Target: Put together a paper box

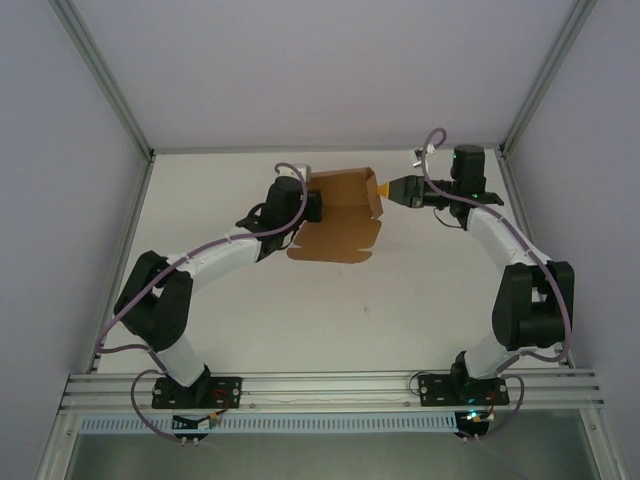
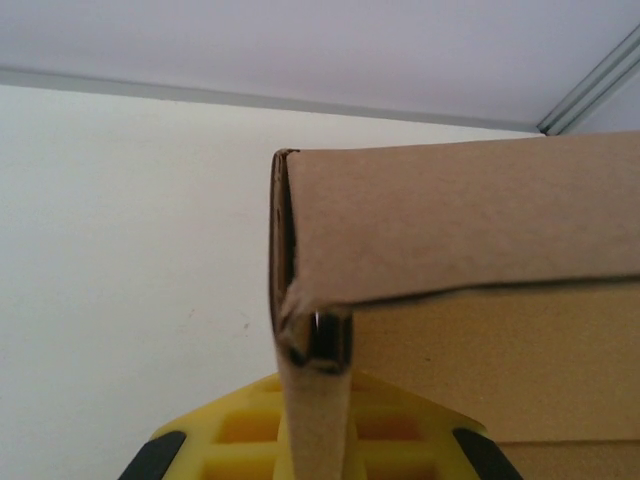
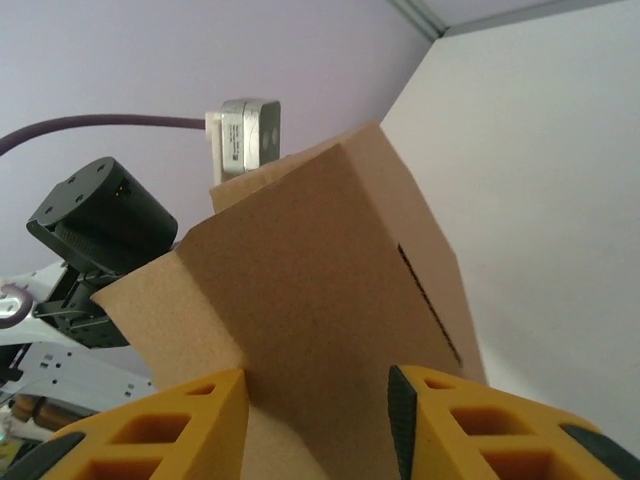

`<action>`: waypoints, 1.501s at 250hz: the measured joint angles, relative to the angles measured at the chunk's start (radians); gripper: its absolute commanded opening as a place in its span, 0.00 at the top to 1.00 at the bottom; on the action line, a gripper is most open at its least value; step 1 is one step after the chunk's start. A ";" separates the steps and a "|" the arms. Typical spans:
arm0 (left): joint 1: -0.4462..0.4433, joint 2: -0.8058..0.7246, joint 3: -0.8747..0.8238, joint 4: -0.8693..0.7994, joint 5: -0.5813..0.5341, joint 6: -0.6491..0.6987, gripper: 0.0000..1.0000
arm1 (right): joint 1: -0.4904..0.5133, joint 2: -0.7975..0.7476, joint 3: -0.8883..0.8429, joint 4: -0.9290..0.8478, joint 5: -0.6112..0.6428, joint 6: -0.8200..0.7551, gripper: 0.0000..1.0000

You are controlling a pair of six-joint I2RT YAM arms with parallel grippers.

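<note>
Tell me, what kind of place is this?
Probably a robotics lab test cell: a left arm and right arm bolted to a metal rail, a white table inside plain walls, and a part-folded paper box.

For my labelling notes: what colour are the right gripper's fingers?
Yellow with black trim; the fingers show best in the right wrist view.

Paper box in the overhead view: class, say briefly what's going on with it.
Two robot arms are working on the paper box, a partly folded brown cardboard piece held above the table. The left pincer is shut on one cardboard wall. The right pincer straddles a panel on the opposite side; whether it grips is unclear. The box is not yet closed.
</note>
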 measured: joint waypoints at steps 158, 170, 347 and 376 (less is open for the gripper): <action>-0.002 0.000 0.000 -0.034 -0.025 0.023 1.00 | 0.118 -0.008 0.027 -0.199 0.397 -0.174 0.43; -0.002 0.000 0.000 -0.035 -0.023 0.024 1.00 | 0.135 -0.009 0.034 -0.215 0.461 -0.192 0.42; -0.021 0.103 0.082 -0.167 -0.073 0.037 1.00 | 0.386 0.143 0.071 -0.182 1.402 -0.193 1.00; -0.039 0.110 0.092 -0.178 -0.089 0.022 1.00 | 0.411 0.180 0.113 -0.218 1.554 -0.117 1.00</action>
